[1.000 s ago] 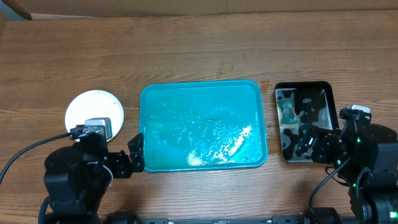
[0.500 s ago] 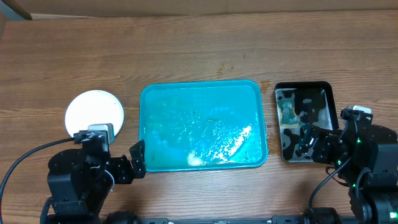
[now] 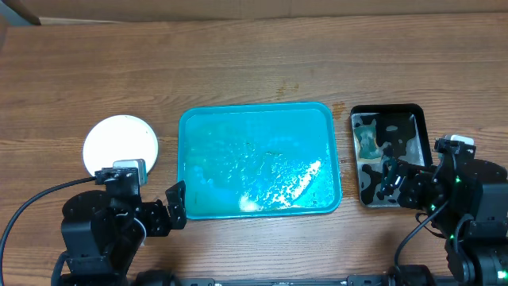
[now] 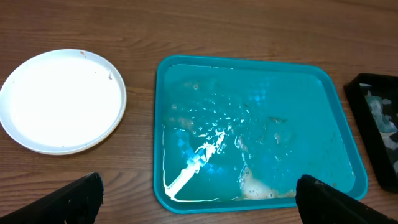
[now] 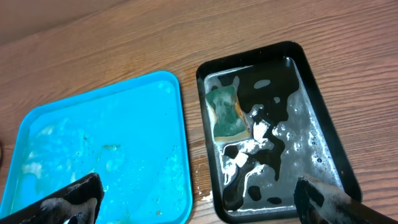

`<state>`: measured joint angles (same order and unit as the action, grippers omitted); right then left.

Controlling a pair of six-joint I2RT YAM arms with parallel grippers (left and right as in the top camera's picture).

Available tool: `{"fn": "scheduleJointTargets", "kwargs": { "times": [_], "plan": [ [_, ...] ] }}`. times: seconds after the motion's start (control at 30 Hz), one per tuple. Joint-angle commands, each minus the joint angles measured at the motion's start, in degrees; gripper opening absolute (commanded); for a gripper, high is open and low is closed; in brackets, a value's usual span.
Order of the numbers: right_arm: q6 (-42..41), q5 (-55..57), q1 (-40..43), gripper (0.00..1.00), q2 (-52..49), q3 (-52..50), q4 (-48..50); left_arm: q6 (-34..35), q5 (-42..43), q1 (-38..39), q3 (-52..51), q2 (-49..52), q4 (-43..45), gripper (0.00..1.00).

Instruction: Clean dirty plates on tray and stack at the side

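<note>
The turquoise tray (image 3: 181,159) is sitting at the middle of the wooden desk (image 3: 254,63), its bare floor glistening with water and patches of white suds near the front rim. A white plate (image 3: 121,143) is lying flat on the desk just left of the tray, apart from its rim, with a few tiny brown specks showing on its far edge in the left wrist view; whether other plates are lying beneath it cannot be told. The left hand (image 4: 199,186) is hovering high above the tray's near left corner, its fingers standing wide apart and gripping nothing. To the right of the tray, a smaller glossy black tray (image 3: 425,151) is holding shallow water and foam, with a green sponge (image 5: 227,112) lying in its far left part. The right hand (image 5: 198,183) is hanging over the near end of the black tray, fingers likewise spread wide and carrying nothing
</note>
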<state>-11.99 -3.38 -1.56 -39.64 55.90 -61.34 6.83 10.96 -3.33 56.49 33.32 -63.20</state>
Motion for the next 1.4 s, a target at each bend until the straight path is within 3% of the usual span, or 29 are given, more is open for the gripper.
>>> {"fn": "scheduleJointTargets", "kwargs": {
  "times": [0.0, 0.27, 0.43, 0.87, 1.2, 1.3, 1.37],
  "plan": [
    [0.0, 0.74, 0.09, 1.0, 1.36, -0.35, 0.04, -1.51, 0.48, 0.37, -0.52, -0.33, -0.04, 1.0],
    [0.02, 2.08, 0.09, 1.0, 9.2, -0.44, -1.79, -1.53, 0.48, 0.37, -0.52, -0.33, -0.04, 1.0],
    [0.02, 2.23, 0.07, 1.0, 16.68, -3.65, 2.95, -1.53, 0.48, 0.37, -0.52, -0.33, -0.04, 1.0],
    [-0.04, -3.23, -0.09, 1.0, 39.65, -33.24, 35.3, -1.51, 0.48, 0.37, -0.52, -0.33, -0.04, 1.0],
    [-0.02, -3.56, -0.66, 1.0, 39.47, -51.34, 65.29, -1.53, 0.48, 0.37, -0.52, -0.33, -0.04, 1.0],
    [-0.02, -3.52, -0.68, 1.0, 39.47, -55.67, 70.29, -1.53, 0.48, 0.37, -0.52, -0.33, -0.04, 1.0],
    [0.02, -3.08, -0.66, 1.0, 39.47, -55.47, 67.63, -1.53, 0.48, 0.37, -0.52, -0.33, -0.04, 1.0]
  ]
}}
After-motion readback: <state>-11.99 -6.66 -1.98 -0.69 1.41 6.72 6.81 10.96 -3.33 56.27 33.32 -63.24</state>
